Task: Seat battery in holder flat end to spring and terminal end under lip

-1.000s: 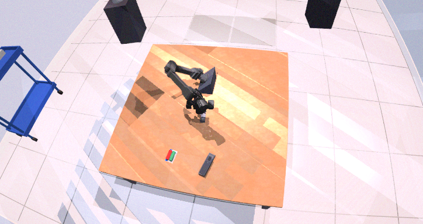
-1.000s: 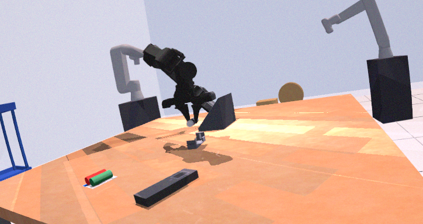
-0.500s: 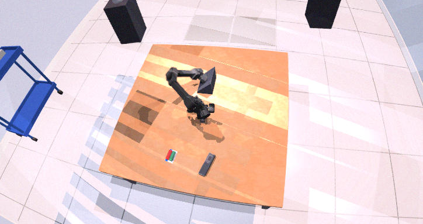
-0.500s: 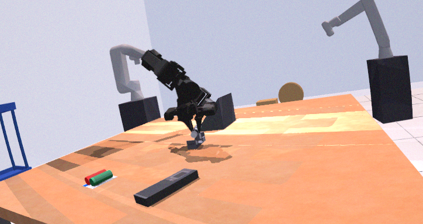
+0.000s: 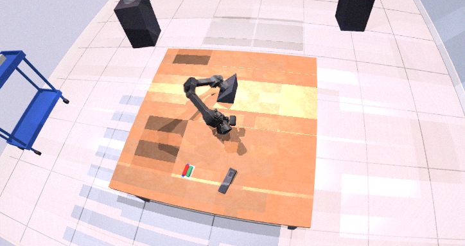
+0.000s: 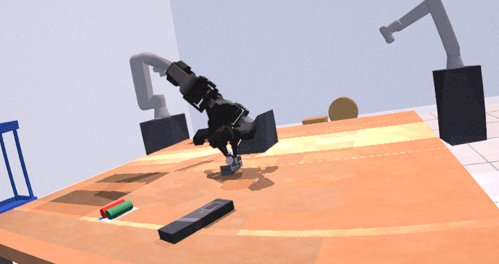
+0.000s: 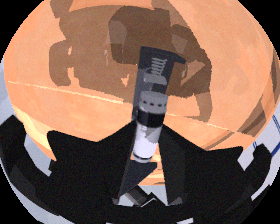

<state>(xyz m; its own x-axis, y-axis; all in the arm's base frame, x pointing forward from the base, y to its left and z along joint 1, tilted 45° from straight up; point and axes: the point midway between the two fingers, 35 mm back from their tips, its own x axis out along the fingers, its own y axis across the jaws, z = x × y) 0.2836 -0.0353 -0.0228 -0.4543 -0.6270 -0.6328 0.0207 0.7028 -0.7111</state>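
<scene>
Gripping the battery (image 7: pixel 149 111), nearly closed jaws poise it nose-down directly over the holder (image 6: pixel 231 168).

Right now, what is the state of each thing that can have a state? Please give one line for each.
gripper: shut on the battery, pointing down over the holder.
battery: held, lined up with the holder, not released.
holder: on the table, spring end visible.
red and green cylinders: lying side by side, untouched.

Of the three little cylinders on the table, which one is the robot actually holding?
The grey battery, pinched in the gripper over the holder. The red cylinder and green cylinder lie untouched, side by side near the table's edge.
</scene>
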